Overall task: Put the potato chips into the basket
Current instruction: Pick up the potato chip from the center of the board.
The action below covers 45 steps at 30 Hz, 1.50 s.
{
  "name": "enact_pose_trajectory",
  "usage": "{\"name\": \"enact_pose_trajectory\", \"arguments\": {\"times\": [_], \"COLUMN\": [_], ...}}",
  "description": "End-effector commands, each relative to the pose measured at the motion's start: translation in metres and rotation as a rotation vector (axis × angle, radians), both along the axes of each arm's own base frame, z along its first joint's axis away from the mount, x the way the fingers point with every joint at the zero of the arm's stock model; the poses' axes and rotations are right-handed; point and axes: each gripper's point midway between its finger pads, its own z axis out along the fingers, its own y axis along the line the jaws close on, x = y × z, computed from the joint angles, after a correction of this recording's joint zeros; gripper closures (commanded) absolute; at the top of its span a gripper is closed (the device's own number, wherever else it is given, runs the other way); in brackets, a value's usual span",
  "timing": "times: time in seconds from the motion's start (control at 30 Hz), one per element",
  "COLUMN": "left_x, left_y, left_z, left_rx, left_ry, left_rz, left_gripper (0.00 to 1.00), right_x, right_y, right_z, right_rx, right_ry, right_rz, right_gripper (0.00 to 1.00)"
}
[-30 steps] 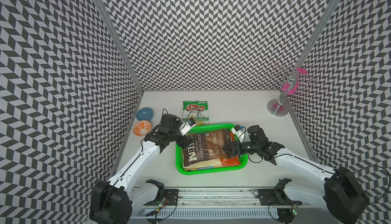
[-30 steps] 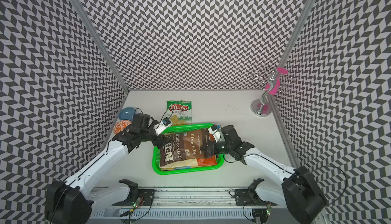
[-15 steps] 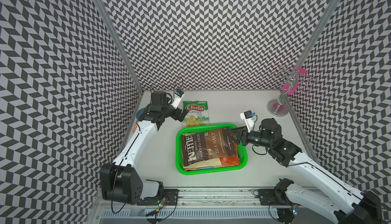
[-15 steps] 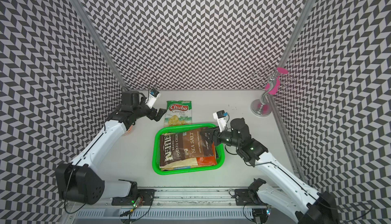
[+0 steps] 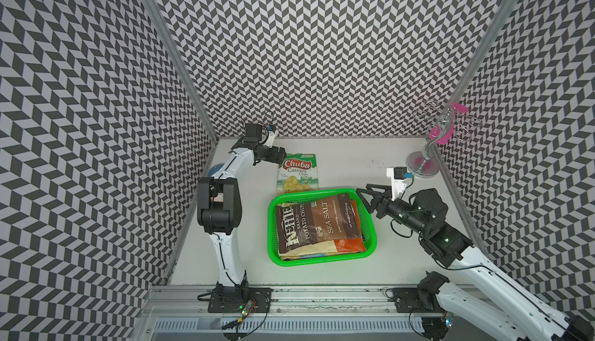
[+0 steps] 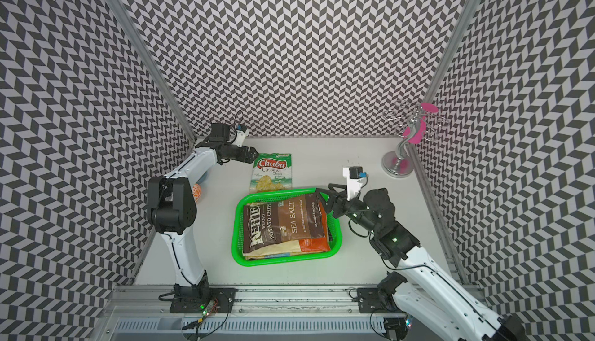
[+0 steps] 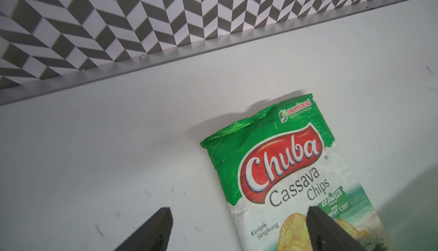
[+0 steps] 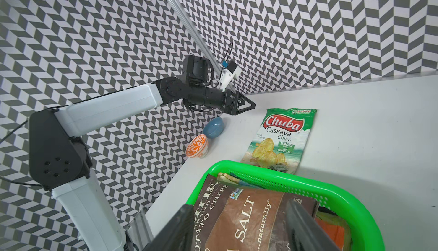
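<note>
My left gripper (image 5: 280, 156) hangs open and empty, just left of the loose chip bag (image 5: 297, 175). The bag lies lengthwise far-to-near, just beyond the far rim of the basket (image 5: 272, 226). My right gripper (image 5: 362, 196), also open, is farther off.

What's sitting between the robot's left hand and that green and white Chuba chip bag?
Nothing: only a short strip of bare white table separates the left hand from the flat green-white Chuba bag, clearest in the right wrist view.
</note>
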Motion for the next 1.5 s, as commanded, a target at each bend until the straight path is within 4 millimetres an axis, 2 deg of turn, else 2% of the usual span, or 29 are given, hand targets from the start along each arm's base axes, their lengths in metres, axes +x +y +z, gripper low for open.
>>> {"name": "enact_pose_trajectory", "arguments": {"times": [0.0, 0.27, 0.47, 0.6, 0.7, 0.87, 1.03, 1.13, 1.27, 1.4, 1.47], "left_x": [0.007, 0.024, 0.032, 0.030, 0.023, 0.016, 0.015, 0.015, 0.016, 0.016, 0.017], "left_y": [-0.008, -0.018, -0.007, -0.005, -0.017, -0.033, -0.036, -0.035, -0.031, -0.029, -0.028], "left_z": [0.002, -0.040, -0.065, -0.079, -0.085, -0.088, -0.095, -0.096, -0.090, -0.077, -0.069], "left_rx": [-0.048, -0.087, -0.043, -0.035, -0.078, -0.163, -0.187, -0.191, -0.195, -0.203, -0.207], "left_ry": [0.018, 0.128, 0.163, 0.191, 0.217, 0.246, 0.264, 0.261, 0.236, 0.212, 0.191], "left_rz": [-0.030, -0.050, 0.011, 0.015, -0.034, -0.099, -0.095, -0.081, -0.053, -0.042, -0.027], "left_gripper": [0.06, 0.07, 0.08, 0.08, 0.09, 0.20, 0.35, 0.41, 0.58, 0.83, 0.89], "right_x": [-0.002, -0.006, -0.008, -0.009, -0.009, -0.008, -0.009, -0.009, -0.010, -0.011, -0.011], "right_y": [-0.007, -0.010, -0.010, -0.012, -0.012, -0.013, -0.015, -0.016, -0.017, -0.016, -0.015], "right_z": [0.011, 0.011, 0.008, 0.006, 0.005, 0.006, 0.007, 0.007, 0.008, 0.008, 0.009], "right_rx": [0.021, 0.029, 0.033, 0.030, 0.025, 0.020, 0.019, 0.020, 0.023, 0.026, 0.029], "right_ry": [-0.051, -0.054, -0.046, -0.044, -0.044, -0.044, -0.043, -0.045, -0.051, -0.050, -0.052], "right_rz": [-0.031, -0.033, -0.026, -0.030, -0.029, -0.039, -0.045, -0.050, -0.052, -0.042, -0.035], "right_gripper": [0.36, 0.36, 0.36, 0.36, 0.36, 0.36, 0.36, 0.36, 0.36, 0.36, 0.36]}}
